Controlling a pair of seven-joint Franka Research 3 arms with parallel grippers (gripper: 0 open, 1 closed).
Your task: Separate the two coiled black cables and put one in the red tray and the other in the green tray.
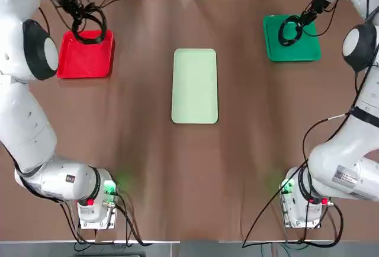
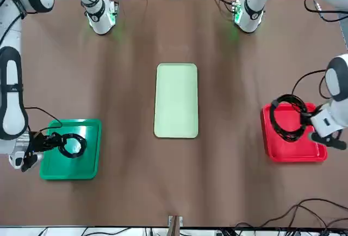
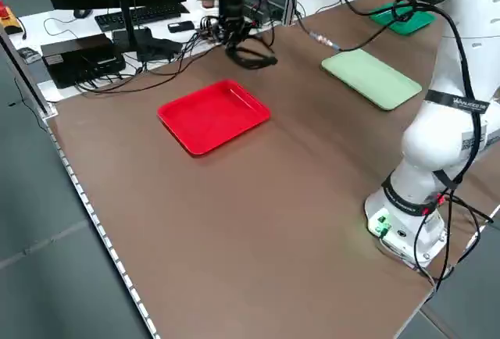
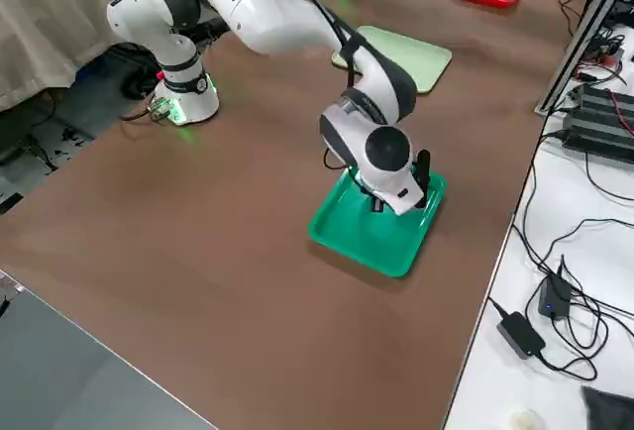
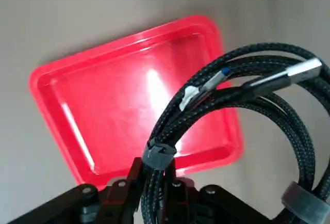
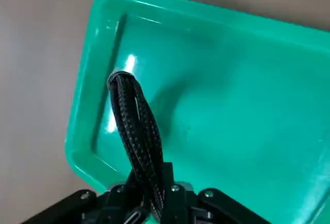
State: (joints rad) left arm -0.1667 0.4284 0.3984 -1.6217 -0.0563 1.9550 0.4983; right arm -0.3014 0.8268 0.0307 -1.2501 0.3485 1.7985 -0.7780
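Two coiled black cables hang from two robot arms above the counter (image 1: 142, 162), one to a tray, in what looks like the moment before release. Near the counter's far left corner, the left end effector (image 5: 156, 168) grips the larger coil (image 5: 170, 121) beside a clear band, its loop raised above the red tray (image 1: 86, 64) and reaching past the rim. Near the far edge, toward the right corner, the right end effector (image 6: 152, 175) is closed on the smaller coil (image 6: 136, 126), which hangs over the green tray (image 1: 311, 54).

The cables are already apart; what remains is to set them down well. The left arm's best move is to centre the whole loop over the red floor, not just the gripped strands, then lower until the coil touches before the fingers part. A release from height could let the springy loop bounce or drape over the rim. The right arm does well to shift its coil inward from the tray's side wall, ease down and open slowly. Both are best lifted straight up once open, in case a strand or loose cable end snags. The pale green tray (image 1: 195, 85), between the other two, plays no part.
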